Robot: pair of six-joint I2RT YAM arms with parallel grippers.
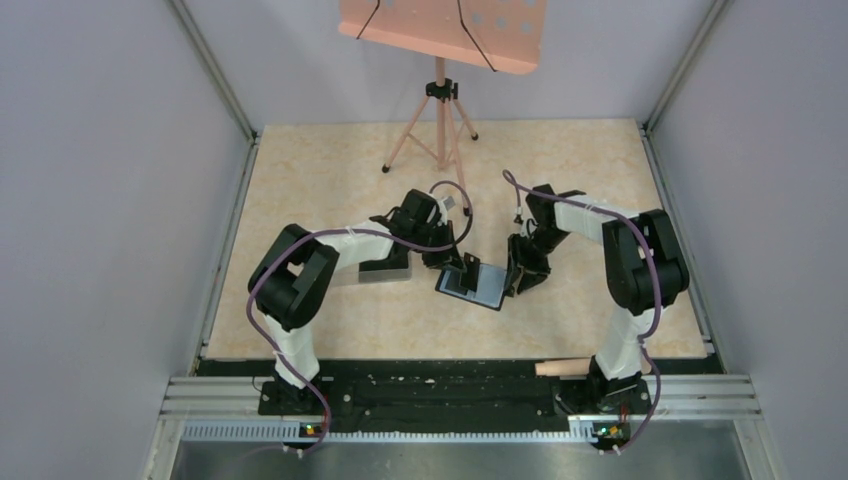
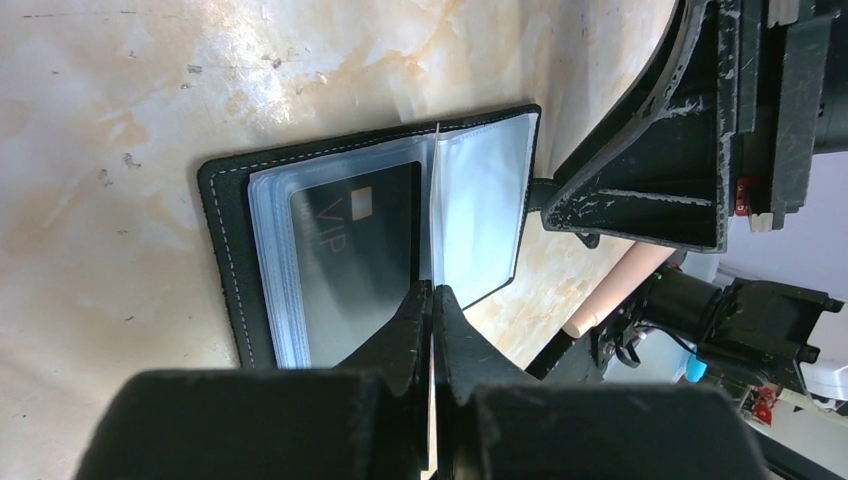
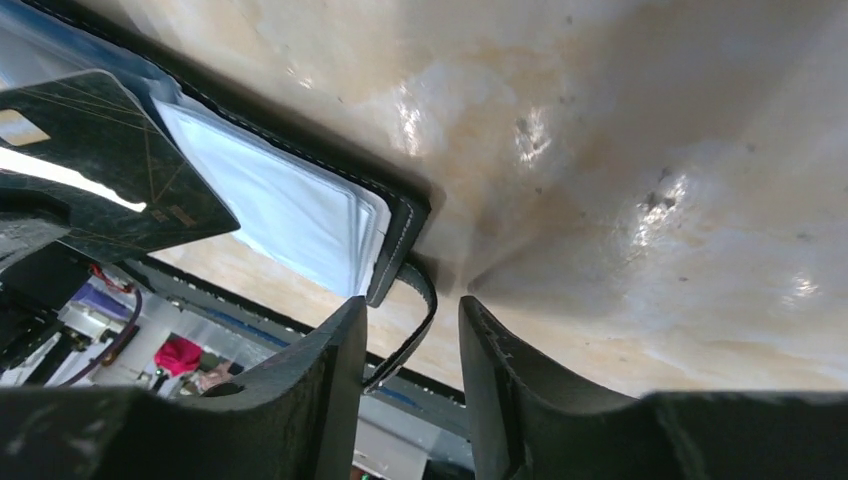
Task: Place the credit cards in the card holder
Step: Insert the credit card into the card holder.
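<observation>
Top view: card holder [image 1: 472, 285] lies open on the table [image 1: 330, 170], left gripper [image 1: 455, 262] at its left edge, right gripper [image 1: 522, 275] at its right edge.

Left wrist: you're clamped on a credit card [image 2: 436, 200], edge-on over the holder's fold. A VIP card [image 2: 355, 260] is already pocketed. Tilt yours flat and slide it into a sleeve slowly.

Right wrist: jaws apart around the holder's snap tab [image 3: 410, 335]. Pin it down.

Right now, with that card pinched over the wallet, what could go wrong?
1. The left gripper pinches a credit card edge-on over the card holder. It could miss a sleeve mouth and crumple the clear sleeves, or bump the VIP card already in one.
2. The right gripper is open around the snap tab, not clamping it, so the card holder might slide when pushed.
</observation>
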